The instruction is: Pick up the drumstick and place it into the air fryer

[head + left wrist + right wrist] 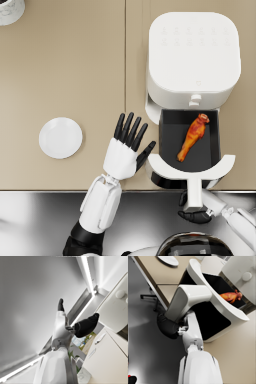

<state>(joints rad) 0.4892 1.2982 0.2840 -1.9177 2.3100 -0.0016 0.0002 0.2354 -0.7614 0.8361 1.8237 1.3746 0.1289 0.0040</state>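
1. drumstick (193, 136) lying inside the dark pulled-out drawer (170, 135) of the air fryer (192, 52), aligned roughly from 1 o'clock to 7 o'clock in the head view, thick end toward 1 o'clock. seen again in the right wrist view (231, 296), resting on the drawer floor, touching no hand.
2. air fryer standing white at about 1 o'clock on the tan table (60, 70), drawer drawn out toward 6 o'clock, its curved white front panel (167, 169) and handle (194, 192) reaching past the table edge.
3. left hand (126, 150) hovering flat over the table at about 9 o'clock of the drawer, just beside its front panel; fingers (131, 128) straight and spread, pointing to 12 o'clock, thumb angled toward the drawer, holding nothing. in the left wrist view (75, 324) likewise spread wide and empty.
4. right hand (194, 215) at 6 o'clock of the drawer, below the table edge, dark fingers wrapped around the end of the handle. in the right wrist view (169, 327) closed around the underside of the white handle (190, 297).
5. white plate (60, 138) at 9 o'clock of the left hand, well apart from it, bare on the table.
6. part of a white round object (10, 10) at the 11 o'clock corner of the head view, cut off by the edge.
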